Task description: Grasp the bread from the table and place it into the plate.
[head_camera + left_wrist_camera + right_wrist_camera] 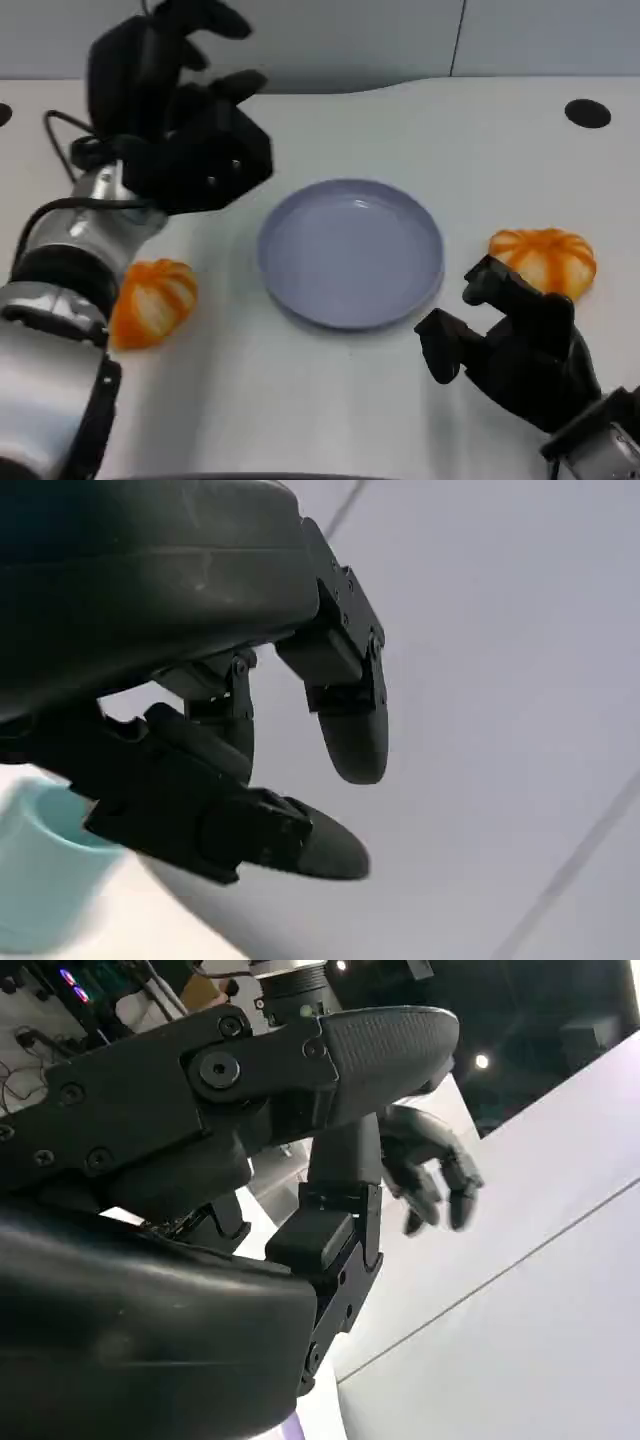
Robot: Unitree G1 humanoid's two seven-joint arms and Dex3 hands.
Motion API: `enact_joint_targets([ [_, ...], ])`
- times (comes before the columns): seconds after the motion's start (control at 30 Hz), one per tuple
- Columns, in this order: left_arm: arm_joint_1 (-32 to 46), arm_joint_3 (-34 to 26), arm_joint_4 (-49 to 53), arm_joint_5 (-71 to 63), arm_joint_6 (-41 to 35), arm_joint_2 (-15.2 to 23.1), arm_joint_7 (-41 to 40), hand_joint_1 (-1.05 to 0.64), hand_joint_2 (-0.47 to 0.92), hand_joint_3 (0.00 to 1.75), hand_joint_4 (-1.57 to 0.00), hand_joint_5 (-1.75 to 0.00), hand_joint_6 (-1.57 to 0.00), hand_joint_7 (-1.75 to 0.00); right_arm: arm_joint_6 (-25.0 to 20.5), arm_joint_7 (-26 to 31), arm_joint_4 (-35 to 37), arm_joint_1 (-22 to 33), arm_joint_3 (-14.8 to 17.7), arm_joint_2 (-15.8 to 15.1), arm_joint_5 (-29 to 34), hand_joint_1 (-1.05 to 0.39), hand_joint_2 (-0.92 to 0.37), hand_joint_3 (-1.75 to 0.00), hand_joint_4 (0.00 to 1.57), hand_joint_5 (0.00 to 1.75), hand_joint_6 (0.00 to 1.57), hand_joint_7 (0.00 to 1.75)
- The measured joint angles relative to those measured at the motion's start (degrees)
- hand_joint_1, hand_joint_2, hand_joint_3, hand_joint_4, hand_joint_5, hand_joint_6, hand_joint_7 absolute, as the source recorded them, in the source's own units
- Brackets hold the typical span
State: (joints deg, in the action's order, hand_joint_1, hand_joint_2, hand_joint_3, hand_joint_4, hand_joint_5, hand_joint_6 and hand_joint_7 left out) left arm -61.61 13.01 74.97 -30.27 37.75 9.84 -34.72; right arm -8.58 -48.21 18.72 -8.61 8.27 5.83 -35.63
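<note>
white table (400,400), head view: pale lavender plate (350,252) at centre frame, bare, nothing in it. bread, two pieces, both orange and ridged: one bread roll (545,258) at right of frame, on the table just right of the plate and apart from its rim; a second roll (152,301) at lower left, beside the silver forearm, partly overlapped by it. right hand (510,340) at lower right, fingers apart and curved, holding nothing; its fingertips sit just below and left of the right-hand roll, very close in the view, contact not clear. judged: this hand is idle, held still above the table. left hand (185,120) at upper left, raised off the table, fingers loosely spread, holding nothing; judged moving quickly, high above the table, its fingers opening. left wrist view: the same fingers (345,720) apart against plain grey wall, and a pale blue cylinder (45,870) at lower left, identity unclear. right wrist view: the right hand's shell fills the foreground, with the other hand (430,1175) small beyond it. task status, judged: bread not yet grasped, plate awaiting it.
</note>
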Motion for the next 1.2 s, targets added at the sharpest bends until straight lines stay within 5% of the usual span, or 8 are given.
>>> enact_joint_targets([
  [0.4,-1.16,5.21,-0.41,-3.02,1.83,-6.89,-0.64,-0.2,0.91,0.01,-0.88,-0.63,-1.02,-0.12,0.22,0.98,-2.38,0.39,-0.66,1.6,-0.17,-0.78,-0.92,-0.17,0.85,1.56,0.78,1.05],
  [0.53,0.54,6.51,-0.41,-4.02,2.75,-6.4,-0.62,-0.4,0.87,0.01,-0.55,-0.45,-0.74,-0.01,0.06,1.16,-2.36,0.54,-0.55,1.62,-0.18,-0.77,-0.92,-0.16,0.87,1.56,0.8,1.04],
  [0.63,2.24,8.62,-0.68,-5.83,2.48,-4.14,0.65,-0.63,0.91,0.05,-0.41,-0.34,-0.56,0.0,-0.74,2.27,-2.61,0.99,-0.56,1.7,-0.16,-0.76,-0.92,-0.19,0.85,1.57,0.79,1.05],
  [1.2,16.51,4.94,-17.41,-3.11,5.44,12.42,7.18,-0.82,0.92,0.13,-0.41,-0.16,-0.47,0.0,3.37,-2.87,8.66,-4.3,1.95,1.66,-0.24,-0.75,-0.92,-0.21,0.87,1.49,0.8,0.97],
])
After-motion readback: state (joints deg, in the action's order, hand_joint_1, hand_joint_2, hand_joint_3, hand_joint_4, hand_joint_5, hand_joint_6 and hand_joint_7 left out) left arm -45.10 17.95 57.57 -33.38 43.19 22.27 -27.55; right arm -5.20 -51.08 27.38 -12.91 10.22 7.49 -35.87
